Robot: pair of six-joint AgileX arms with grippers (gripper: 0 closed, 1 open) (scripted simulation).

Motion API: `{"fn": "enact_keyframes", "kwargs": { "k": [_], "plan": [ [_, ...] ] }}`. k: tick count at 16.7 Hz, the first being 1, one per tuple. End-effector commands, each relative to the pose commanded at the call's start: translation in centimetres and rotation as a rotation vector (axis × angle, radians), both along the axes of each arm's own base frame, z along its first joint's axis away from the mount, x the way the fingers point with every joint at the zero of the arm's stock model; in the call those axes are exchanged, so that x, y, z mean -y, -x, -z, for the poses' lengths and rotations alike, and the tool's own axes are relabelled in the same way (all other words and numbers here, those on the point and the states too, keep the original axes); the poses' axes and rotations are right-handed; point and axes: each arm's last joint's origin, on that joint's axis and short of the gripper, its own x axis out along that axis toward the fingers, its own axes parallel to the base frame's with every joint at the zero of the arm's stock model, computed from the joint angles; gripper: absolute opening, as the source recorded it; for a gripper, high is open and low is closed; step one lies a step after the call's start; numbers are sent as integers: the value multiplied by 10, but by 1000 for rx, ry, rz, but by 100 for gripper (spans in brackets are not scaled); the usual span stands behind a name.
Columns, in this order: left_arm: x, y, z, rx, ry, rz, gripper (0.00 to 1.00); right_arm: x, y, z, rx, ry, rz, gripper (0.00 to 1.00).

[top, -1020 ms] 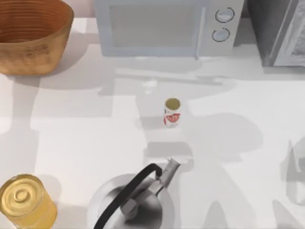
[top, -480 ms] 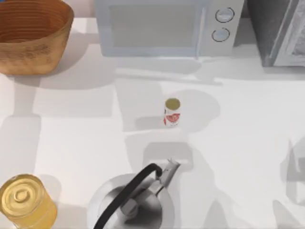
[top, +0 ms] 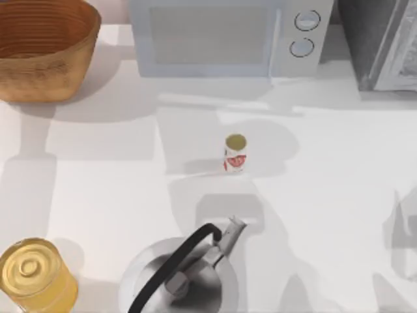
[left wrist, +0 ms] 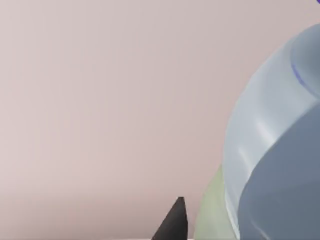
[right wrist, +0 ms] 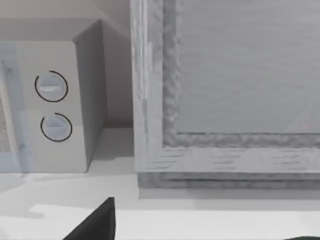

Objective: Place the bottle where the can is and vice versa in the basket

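Note:
In the left wrist view the bottle [left wrist: 270, 150], pale blue and see-through, looms very close against a pink wall. My left gripper [left wrist: 200, 230] is shut on it, with one dark fingertip [left wrist: 174, 222] showing beside its body. The orange-brown woven basket [top: 45, 49] stands at the table's far left corner with nothing showing inside. A big yellow can [top: 32, 274] stands at the near left corner. My right gripper [right wrist: 200, 235] is open and faces the microwave [right wrist: 55, 105] and a grey cabinet [right wrist: 230, 90].
A small red-and-white can [top: 235, 154] stands upright mid-table. A steel kettle [top: 186, 274] with a black handle sits at the near edge. The microwave [top: 221, 36] lines the back, the grey cabinet [top: 384, 42] the far right corner.
Only the arm shadows on the tabletop have shifted, around the small can and along the table's left side. The cans, kettle and basket have not moved.

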Motion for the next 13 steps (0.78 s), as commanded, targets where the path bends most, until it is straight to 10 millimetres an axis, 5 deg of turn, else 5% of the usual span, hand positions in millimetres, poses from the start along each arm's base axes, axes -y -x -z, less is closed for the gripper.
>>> {"fn": "enact_keyframes", "kwargs": {
  "k": [10, 13],
  "plan": [
    [0, 0, 0, 0, 0, 0, 98, 0, 0, 0, 0, 0, 0, 100],
    [0, 0, 0, 0, 0, 0, 100, 0, 0, 0, 0, 0, 0, 100]
  ]
}}
